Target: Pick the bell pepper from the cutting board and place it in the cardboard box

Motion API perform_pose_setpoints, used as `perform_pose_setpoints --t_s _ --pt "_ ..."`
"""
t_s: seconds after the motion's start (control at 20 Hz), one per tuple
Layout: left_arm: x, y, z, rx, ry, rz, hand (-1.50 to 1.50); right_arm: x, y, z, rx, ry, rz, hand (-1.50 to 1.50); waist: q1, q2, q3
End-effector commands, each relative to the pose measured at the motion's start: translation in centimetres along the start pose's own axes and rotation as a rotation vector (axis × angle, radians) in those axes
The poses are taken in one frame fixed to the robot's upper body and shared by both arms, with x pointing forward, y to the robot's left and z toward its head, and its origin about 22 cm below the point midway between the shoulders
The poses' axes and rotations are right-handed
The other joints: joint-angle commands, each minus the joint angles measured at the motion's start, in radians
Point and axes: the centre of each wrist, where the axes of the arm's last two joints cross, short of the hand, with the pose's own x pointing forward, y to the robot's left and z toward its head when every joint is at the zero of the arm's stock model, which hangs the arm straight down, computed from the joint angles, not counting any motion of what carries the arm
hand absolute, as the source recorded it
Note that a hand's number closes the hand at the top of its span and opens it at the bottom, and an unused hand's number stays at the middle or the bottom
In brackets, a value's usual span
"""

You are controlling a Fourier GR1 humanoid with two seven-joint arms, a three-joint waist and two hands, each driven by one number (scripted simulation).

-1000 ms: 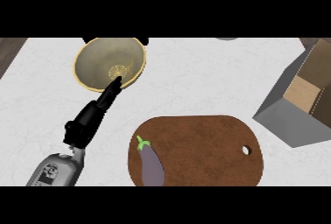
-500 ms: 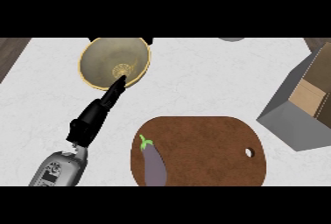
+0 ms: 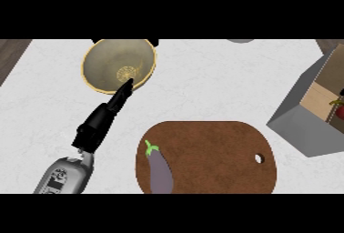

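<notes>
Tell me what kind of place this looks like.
Most likely a kitchen counter. There is a pale, marbled worktop, a wooden cutting board with rounded corners with an eggplant lying on it, and a yellowish bowl standing further back.

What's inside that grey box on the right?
Inside the cardboard box a tan inner wall shows, and a red and green thing at the picture's edge, perhaps the bell pepper. The box's near wall and the edge hide the rest.
</notes>
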Motion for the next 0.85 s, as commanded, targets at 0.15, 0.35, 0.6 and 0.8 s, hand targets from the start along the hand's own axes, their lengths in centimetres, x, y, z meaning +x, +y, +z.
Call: perform_pose_setpoints --t_s 0.15,0.35,0.6,0.8 --pt "0.5 2.0 -1.5 -0.007 -0.013 0.006 0.0 -2.5 3.3 -2.7 0.099 0.037 -0.133 -1.5 -0.007 0.002 0.001" --pt "0.8 -0.2 -0.3 -0.014 0.0 -0.004 0.0 -3.3 3.3 -2.3 -0.033 -0.001 -0.33 -1.5 0.009 0.003 0.003" --pt "-0.4 0.7 0.0 0.008 -0.005 0.003 0.0 -3.9 1.9 -1.8 -0.228 -0.037 -0.599 -1.5 -0.003 0.003 0.002" --pt "0.5 0.8 -0.7 -0.014 -0.023 -0.003 0.0 -4.8 0.2 1.0 -0.307 0.014 -0.724 -1.5 0.013 0.015 0.005"
